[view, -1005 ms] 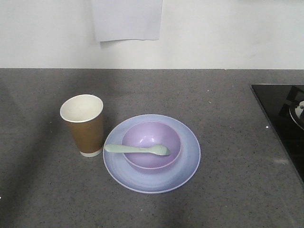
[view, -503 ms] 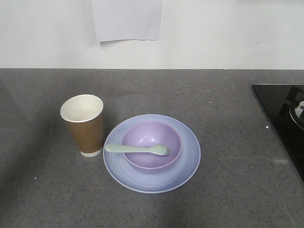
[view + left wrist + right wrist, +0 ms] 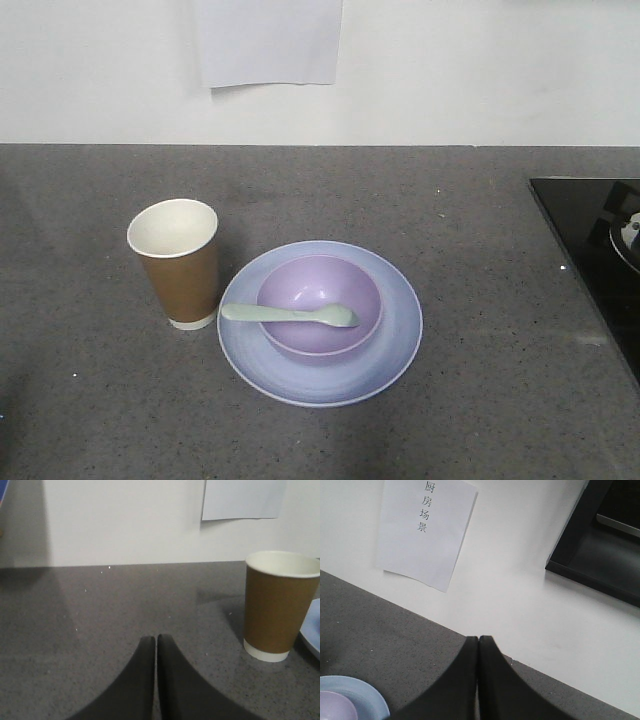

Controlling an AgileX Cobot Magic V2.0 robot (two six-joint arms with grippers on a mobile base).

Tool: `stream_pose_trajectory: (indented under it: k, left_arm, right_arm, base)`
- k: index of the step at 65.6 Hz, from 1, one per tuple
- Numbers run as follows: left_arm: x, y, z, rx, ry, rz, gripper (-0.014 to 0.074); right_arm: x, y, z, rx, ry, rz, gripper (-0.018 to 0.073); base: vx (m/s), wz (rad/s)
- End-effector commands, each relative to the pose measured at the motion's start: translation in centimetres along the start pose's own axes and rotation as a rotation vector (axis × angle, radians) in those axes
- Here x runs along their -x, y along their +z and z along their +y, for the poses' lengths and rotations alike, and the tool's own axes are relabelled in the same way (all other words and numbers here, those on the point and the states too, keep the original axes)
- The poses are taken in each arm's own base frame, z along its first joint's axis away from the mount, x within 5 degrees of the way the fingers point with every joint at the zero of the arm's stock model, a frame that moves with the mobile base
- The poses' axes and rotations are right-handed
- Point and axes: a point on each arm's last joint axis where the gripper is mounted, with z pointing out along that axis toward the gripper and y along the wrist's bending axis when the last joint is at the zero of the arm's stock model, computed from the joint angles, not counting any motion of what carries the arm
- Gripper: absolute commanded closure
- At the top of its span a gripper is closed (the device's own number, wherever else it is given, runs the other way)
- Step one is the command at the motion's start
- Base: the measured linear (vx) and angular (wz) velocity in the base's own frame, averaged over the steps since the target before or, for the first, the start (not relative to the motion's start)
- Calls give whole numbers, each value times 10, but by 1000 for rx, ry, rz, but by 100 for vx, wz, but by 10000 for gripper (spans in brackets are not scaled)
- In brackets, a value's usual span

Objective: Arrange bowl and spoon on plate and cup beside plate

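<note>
Left hand (image 3: 156,642) and right hand (image 3: 478,642) are both sitting pressed together, gripping nothing. Brown paper cup (image 3: 176,262) is standing upright on the grey desk (image 3: 480,230), just beside the plate (image 3: 392,340). Lavender bowl (image 3: 318,290) is sitting on the plate, mint spoon (image 3: 285,314) lying across the bowl.

The only readable text is on a white sheet of paper (image 3: 423,531) stuck to the wall above the desk, seen in the right wrist view. It carries four black Chinese characters in one vertical column, reading 厨房场景 from top to bottom. In the front-facing and left wrist views the same sheet shows no legible writing, and the cup, plate, bowl and spoon bear no lettering.
</note>
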Motion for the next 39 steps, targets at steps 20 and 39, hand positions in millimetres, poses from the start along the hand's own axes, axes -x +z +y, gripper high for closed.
stream_pose_trajectory:
  k: [20,39]
  left_arm:
    - [-30,-3,1,-40,-91,-181,603]
    - [-30,-4,-6,-153,6,-176,603]
  right_arm:
    - [12,-8,-5,-28,-10,-100,570]
    - [12,-8,-5,-28,-10,-97,570]
  base:
    - [0,0]
    - [0,0]
